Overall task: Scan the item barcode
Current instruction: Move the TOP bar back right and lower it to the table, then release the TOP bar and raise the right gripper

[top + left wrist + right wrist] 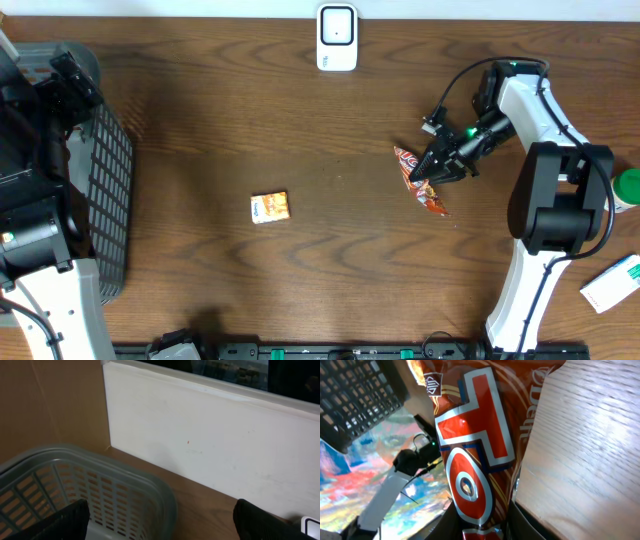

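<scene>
The right gripper [443,163] has its jaws drawn narrow, pinching the middle part of a red and orange snack packet [418,178]. In the right wrist view the packet [475,460] fills the middle of the picture, running up from between the two dark fingers [452,522] at the bottom edge. Seen from overhead, it slants across the gripper's fingertips over the right half of the table [330,270]; I cannot tell whether either end touches the wood. The white scanner [337,38] stands at the back edge of the table, well apart from the packet. A small orange box [269,207] lies flat near the middle of the table.

The left gripper [160,527] has its jaws spread wide with nothing between them. It hangs above the rim of a grey basket [110,480] at the left side of the table, facing a white board [210,445].
</scene>
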You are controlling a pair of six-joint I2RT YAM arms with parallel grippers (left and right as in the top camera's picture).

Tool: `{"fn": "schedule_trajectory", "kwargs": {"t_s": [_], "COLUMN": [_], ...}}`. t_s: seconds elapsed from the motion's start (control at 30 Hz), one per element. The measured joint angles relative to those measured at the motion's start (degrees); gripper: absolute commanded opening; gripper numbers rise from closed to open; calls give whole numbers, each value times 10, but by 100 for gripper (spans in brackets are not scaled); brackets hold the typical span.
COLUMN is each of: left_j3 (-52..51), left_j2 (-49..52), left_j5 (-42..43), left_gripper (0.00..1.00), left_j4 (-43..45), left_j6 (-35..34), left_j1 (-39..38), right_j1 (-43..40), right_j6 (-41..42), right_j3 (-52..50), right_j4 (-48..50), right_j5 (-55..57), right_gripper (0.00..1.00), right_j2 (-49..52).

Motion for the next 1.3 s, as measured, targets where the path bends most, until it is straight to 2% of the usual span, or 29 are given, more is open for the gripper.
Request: {"fn": "schedule_trajectory", "kwargs": {"t_s": [0.07, 0.2, 0.23, 0.37, 0.57, 0.77, 0.87, 0.9, 1.0, 1.07, 1.13, 1.3], "left_j3": [0, 0, 0, 0, 0, 0, 0, 0, 0, 0, 0, 0], "left_j2": [0, 0, 0, 0, 0, 0, 0, 0, 0, 0, 0, 0], "left_j5": [0, 0, 0, 0, 0, 0, 0, 0, 0, 0, 0, 0], "left_gripper": [91, 91, 91, 91, 91, 91, 91, 91, 91, 91, 91, 91], "left_j4": [0, 0, 0, 0, 0, 0, 0, 0, 0, 0, 0, 0], "left_j6": [0, 0, 0, 0, 0, 0, 0, 0, 0, 0, 0, 0], "left_j1": [0, 0, 0, 0, 0, 0, 0, 0, 0, 0, 0, 0], "right_j1": [15, 59, 69, 108, 165, 202, 212, 216, 233, 245, 259, 288], "right_j6": [-22, -99, -124, -210, -266, -247, -167, -106, -2, 38, 70, 130], "right_j3": [0, 0, 0, -2, -3, -3, -3, -3, -4, -4, -4, -4], "right_j4": [0, 1, 4, 23, 22, 54, 150, 204, 273, 281, 289, 336], "right_j5": [-14, -31, -33, -45, -62, -51, 10, 67, 188, 232, 264, 347], "right_gripper": [7, 28, 45, 97, 99, 99, 99, 99, 97, 95, 99, 99], "right_j2": [0, 0, 0, 0, 0, 0, 0, 0, 0, 0, 0, 0]}}
